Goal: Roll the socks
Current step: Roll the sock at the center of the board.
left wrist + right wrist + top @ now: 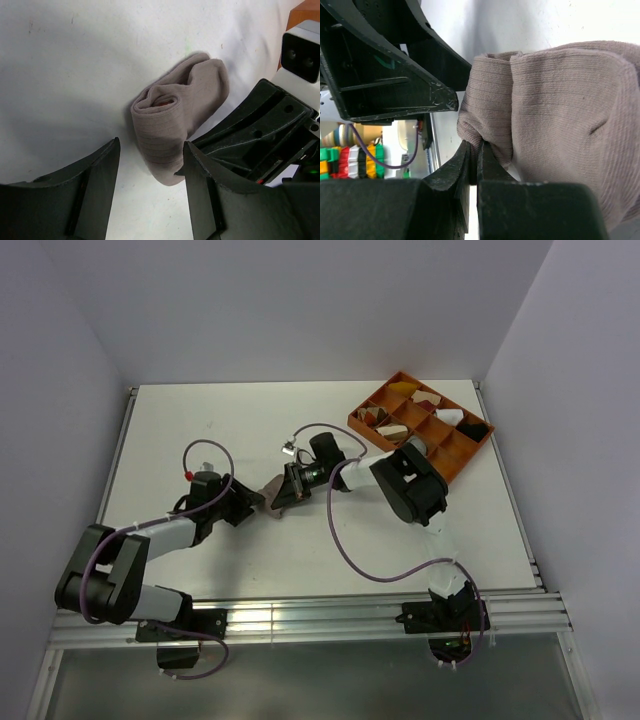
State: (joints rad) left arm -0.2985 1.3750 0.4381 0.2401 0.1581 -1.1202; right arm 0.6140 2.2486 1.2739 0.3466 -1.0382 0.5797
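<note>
a white counter is boxed in by pale walls. near its middle the left hand is held open, its jaws set either side of the near end of the socks, with a gap showing on one side. the socks are seen as one pinkish-tan knit bundle, loosely rolled and lying on the counter between the two hands. a trace of red shows inside the fold, and a grey sock cannot be made out. just beyond, the right hand is closed on a thin fold of cloth at the bundle's edge. at the far right an orange tray stands well apart. the bundle is judged light, soft and springy, so a loose roll is likely to unwind. it is best taken across the thick rolled middle, through all layers, rather than by a single edge.
</note>
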